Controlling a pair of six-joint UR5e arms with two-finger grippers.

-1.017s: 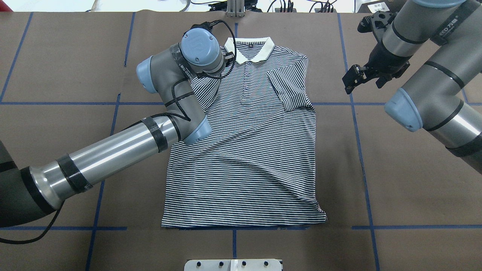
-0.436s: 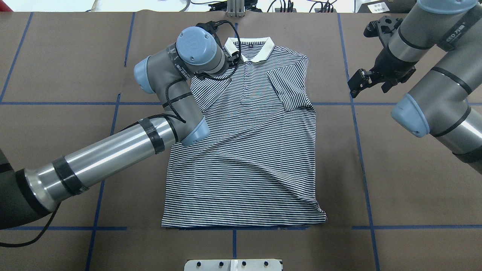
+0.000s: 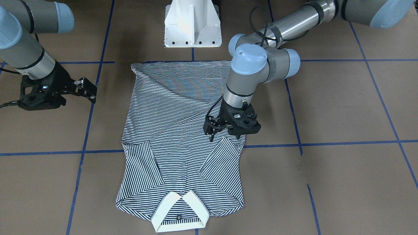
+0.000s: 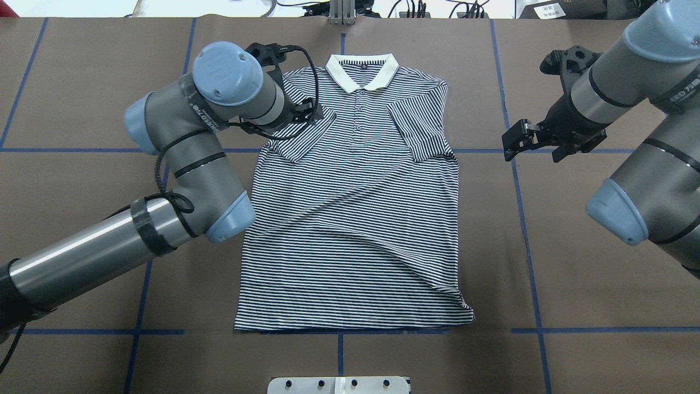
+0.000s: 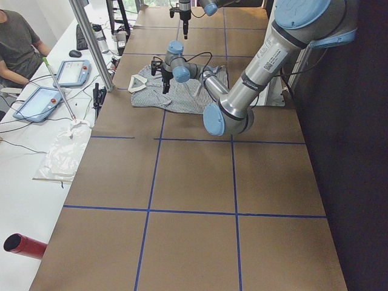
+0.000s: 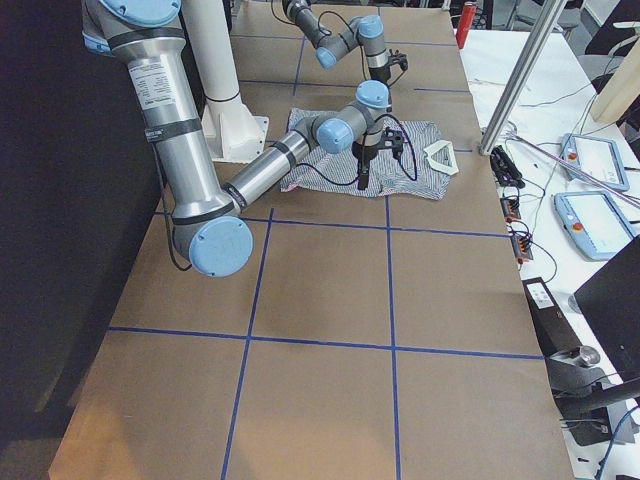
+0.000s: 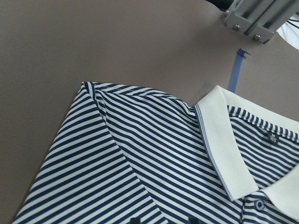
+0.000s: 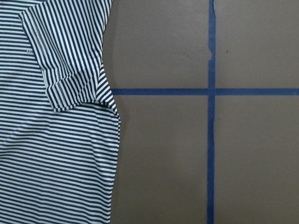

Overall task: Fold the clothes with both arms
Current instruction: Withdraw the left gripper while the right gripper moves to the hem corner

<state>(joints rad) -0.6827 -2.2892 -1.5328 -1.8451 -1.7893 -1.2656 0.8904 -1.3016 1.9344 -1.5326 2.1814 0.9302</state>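
The striped polo shirt (image 4: pixel 355 230) lies face up and flat on the brown table (image 4: pixel 574 262), its cream collar (image 4: pixel 361 74) at the end away from the robot. Both short sleeves are already turned inward below the collar. The left sleeve (image 4: pixel 298 139) is laid at a slant toward the placket (image 4: pixel 358 115), and the right sleeve (image 4: pixel 416 131) is doubled over the chest, so the body has roughly straight sides for the next fold. The left gripper (image 4: pixel 313 111) hangs just beside the collar on the robot's left, raised over the folded left sleeve. In the left wrist view its two fingertips peek in apart with only cloth showing between them, so it looks parted and holds nothing, probably to let the sleeve lie where it is. The right gripper (image 4: pixel 517 143) sits well clear of the collar on the other side, off the cloth and over a blue tape line (image 4: pixel 547 150). Its jaws are spread and empty, and it is likely kept out of the way. The sleeve stage looks done, and folding the body remains.
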